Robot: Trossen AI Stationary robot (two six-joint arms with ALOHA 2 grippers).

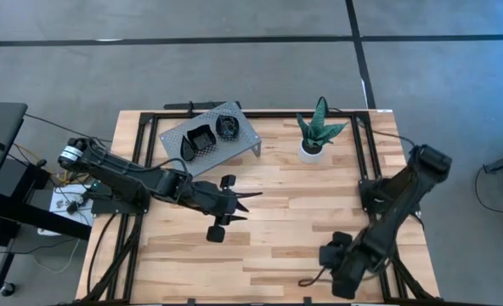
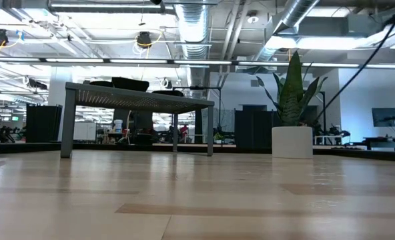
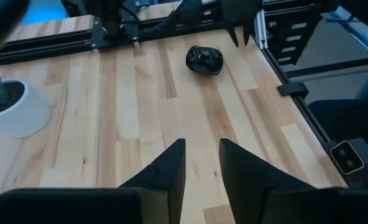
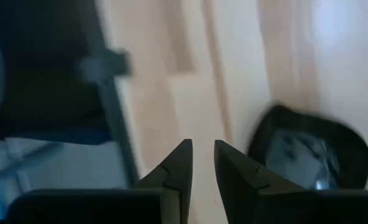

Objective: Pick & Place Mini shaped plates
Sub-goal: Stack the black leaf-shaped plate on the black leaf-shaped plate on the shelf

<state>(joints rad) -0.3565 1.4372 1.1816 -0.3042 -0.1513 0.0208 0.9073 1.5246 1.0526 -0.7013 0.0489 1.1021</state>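
Right pincer (image 4: 199, 163) slightly spread (gripping nothing), black mini plate (image 4: 308, 152) just beside fingertips.

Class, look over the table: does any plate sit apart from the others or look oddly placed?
Yes. One black plate lies alone on the bare wood near the right claw, while three plates sit together on the grey stand. Nothing looks spilled or broken.

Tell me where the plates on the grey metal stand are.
High view: three black plates sit on the grey stand at the table's far left-centre, left of the potted plant.
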